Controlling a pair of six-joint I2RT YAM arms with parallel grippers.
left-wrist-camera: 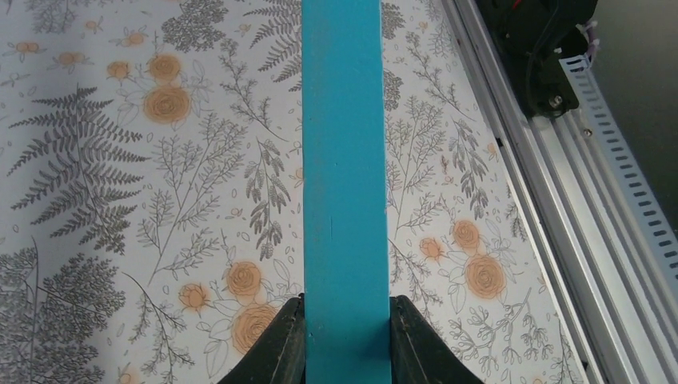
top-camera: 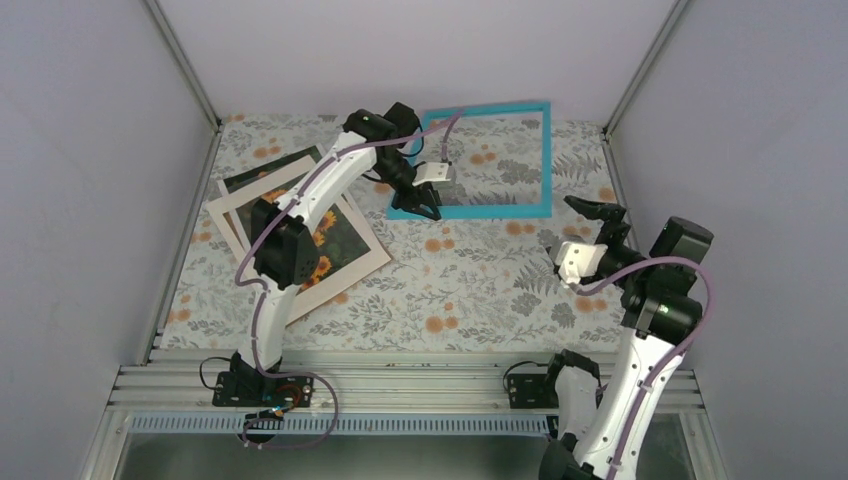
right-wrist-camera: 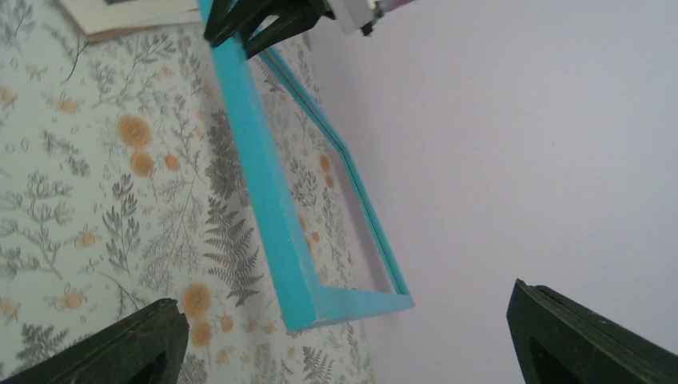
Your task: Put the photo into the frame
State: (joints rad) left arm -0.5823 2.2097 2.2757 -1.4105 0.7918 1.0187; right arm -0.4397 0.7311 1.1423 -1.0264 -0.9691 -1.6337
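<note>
**Item 1. Left gripper** (left-wrist-camera: 346, 324): black two-finger end effector, nearest the wrist camera. Its jaws are clamped on either side of one flat bar of the teal-blue rectangular wooden picture frame (left-wrist-camera: 344, 160). The bar runs straight away from the fingers.

**Item 2. Frame** (top-camera: 500, 211): thin and open-centred, at the far middle of the table, gripped at its near-left corner. Its far bar shows against the pale rear wall (top-camera: 400, 50), so it appears tilted up. The near bar is lifted off the cloth at the gripped corner.

**Item 3. Photo** (top-camera: 340, 240): paper print of orange sunflowers on a dark ground, lying flat at the left of the table. It is partly under the left forearm and overlapped with a cream cardboard border sheet (top-camera: 365, 262).

**Item 4. Right gripper** (top-camera: 600, 222): jaws spread wide, holding nothing, raised just right of the frame.

**Item 5. Floral tablecloth** (top-camera: 480, 290): pale, with fern and orange-bloom print.

**Governing relation:** the photo lies left of and nearer than the frame, and its long axis is skewed against the frame's bars. The left arm is nearer the photo but is occupied with the frame, while the free right gripper is well apart from it. Judgement: frame and print must be squared to each other before insertion.
</note>
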